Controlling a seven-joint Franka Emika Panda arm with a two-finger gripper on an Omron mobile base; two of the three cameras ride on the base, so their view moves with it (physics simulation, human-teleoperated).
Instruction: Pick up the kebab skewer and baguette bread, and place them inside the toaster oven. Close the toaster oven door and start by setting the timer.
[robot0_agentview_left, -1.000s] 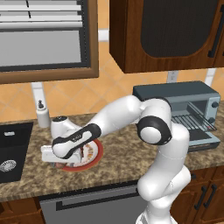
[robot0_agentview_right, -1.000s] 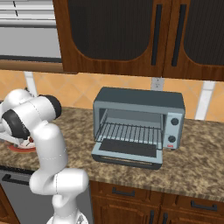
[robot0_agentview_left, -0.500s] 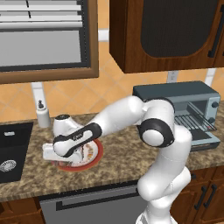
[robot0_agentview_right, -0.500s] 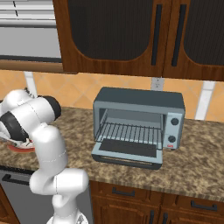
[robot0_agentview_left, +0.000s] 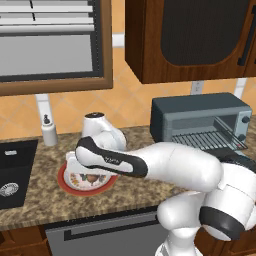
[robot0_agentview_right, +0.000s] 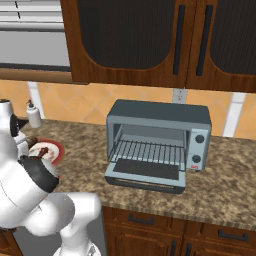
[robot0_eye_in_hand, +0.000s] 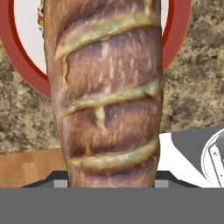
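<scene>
**Claw closed on the loaf; arm lifting off the plate**

Since the earlier frame the white arm has drawn its hand up and a little back from the red-rimmed white plate (robot0_agentview_left: 70, 186), and the fingers that stood wide have come in.

In the hand view the small golden-brown baguette bread with pale diagonal score marks (robot0_eye_in_hand: 107, 94) runs straight up from between the finger tips, its crust rough and floury; the gripper (robot0_eye_in_hand: 111, 183) looks clenched on it, with plate and speckled granite counter (robot0_eye_in_hand: 192, 87) behind. The pick-up step is in hand.

The next move calls for carrying the loaf right to the boxy blue-grey toaster oven (robot0_agentview_right: 159, 129), whose drop-down toaster oven door (robot0_agentview_right: 145, 174) lies open under the wire rack (robot0_agentview_right: 150, 150). The dark red-brown kebab skewer (robot0_agentview_right: 44, 151) lies on the plate.
</scene>
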